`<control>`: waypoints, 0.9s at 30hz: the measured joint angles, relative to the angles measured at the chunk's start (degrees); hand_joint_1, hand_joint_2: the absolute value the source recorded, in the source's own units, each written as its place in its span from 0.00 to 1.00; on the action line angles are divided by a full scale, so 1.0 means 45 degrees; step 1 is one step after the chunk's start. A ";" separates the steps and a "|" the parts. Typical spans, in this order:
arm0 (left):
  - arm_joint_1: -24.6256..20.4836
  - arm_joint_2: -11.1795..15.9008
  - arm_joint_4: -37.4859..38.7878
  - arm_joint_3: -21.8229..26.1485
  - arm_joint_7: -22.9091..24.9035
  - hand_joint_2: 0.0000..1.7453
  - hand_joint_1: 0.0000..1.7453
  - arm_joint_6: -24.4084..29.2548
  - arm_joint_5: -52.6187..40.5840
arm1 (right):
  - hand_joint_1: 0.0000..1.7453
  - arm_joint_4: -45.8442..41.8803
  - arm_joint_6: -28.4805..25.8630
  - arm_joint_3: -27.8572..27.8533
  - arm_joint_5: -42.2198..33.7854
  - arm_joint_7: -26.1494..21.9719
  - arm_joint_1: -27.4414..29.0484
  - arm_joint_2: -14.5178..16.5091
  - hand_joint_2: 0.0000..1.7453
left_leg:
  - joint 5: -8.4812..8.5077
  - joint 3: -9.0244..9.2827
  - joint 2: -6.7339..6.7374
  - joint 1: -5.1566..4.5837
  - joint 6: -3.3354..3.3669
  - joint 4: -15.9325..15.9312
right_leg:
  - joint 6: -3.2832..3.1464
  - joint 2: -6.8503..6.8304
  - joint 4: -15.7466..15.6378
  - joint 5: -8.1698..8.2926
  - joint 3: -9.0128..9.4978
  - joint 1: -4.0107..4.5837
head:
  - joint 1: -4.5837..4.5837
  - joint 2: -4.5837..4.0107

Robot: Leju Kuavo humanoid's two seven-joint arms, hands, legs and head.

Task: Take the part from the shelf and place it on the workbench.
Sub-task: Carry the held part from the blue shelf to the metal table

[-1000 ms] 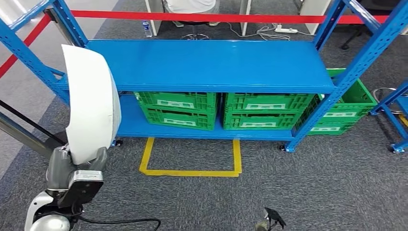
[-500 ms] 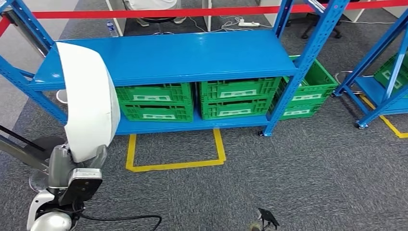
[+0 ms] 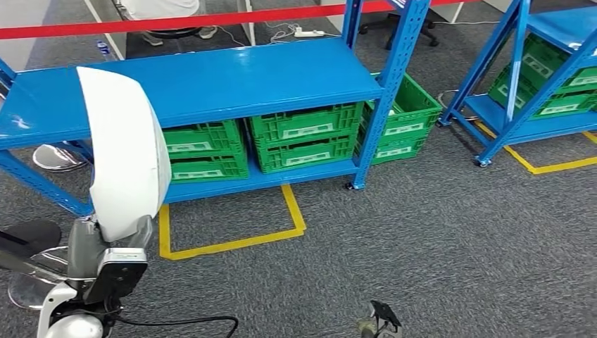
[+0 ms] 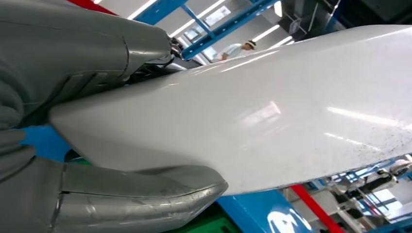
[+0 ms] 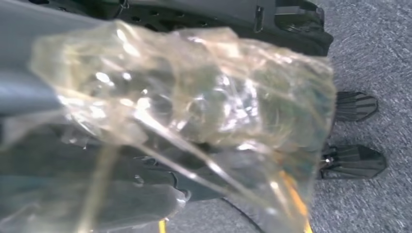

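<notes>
The top board of the blue shelf [image 3: 204, 81] lies bare and open from above. Beneath it, two stacks of two green crates [image 3: 253, 144] stand side by side and fill the lower level between the uprights, leaving only thin gaps. A third stack of two green crates [image 3: 405, 120] sits on the floor just beside the shelf's right upright [image 3: 384, 91]. The grey carpet [image 3: 436, 239] in front, around the yellow tape outline [image 3: 232, 236], is open. A second blue rack [image 3: 524, 91] stands well apart to the right. The large white curved part [image 3: 123, 151], upright in the left hand [image 3: 105, 260], blocks the left side of the shelf front.
</notes>
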 joint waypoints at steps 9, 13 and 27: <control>0.0056 -0.0036 0.0005 0.0033 -0.0074 1.00 1.00 0.0044 -0.0033 | 0.00 0.0109 -0.0069 0.0518 -0.0671 -0.0750 -0.0043 -0.0012 0.00 | 0.0106 -0.0205 0.1279 -0.0150 0.0470 -0.0212 | 0.0295 -0.1119 0.3285 -0.1437 -0.1491 -0.0003 | 0.0172 0.0000; 0.0055 -0.0047 0.0004 0.0039 -0.0074 1.00 1.00 0.0052 -0.0033 | 0.00 0.0125 -0.0047 0.0688 -0.0858 -0.0579 -0.0046 -0.0013 0.00 | 0.0143 -0.0198 0.1715 -0.0276 0.0383 -0.0173 | 0.0051 -0.2030 0.0200 -0.0251 0.0152 0.0150 | 0.0169 0.0000; 0.0124 -0.0024 0.0001 0.0045 -0.0063 1.00 1.00 0.0094 -0.0035 | 0.00 0.0164 -0.0142 0.1124 -0.1437 -0.0527 -0.0058 -0.0013 0.00 | -0.0253 -0.0289 0.0233 -0.0144 0.0020 0.0930 | -0.0404 -0.0309 0.0096 0.0182 -0.0128 0.0097 | 0.0049 0.0000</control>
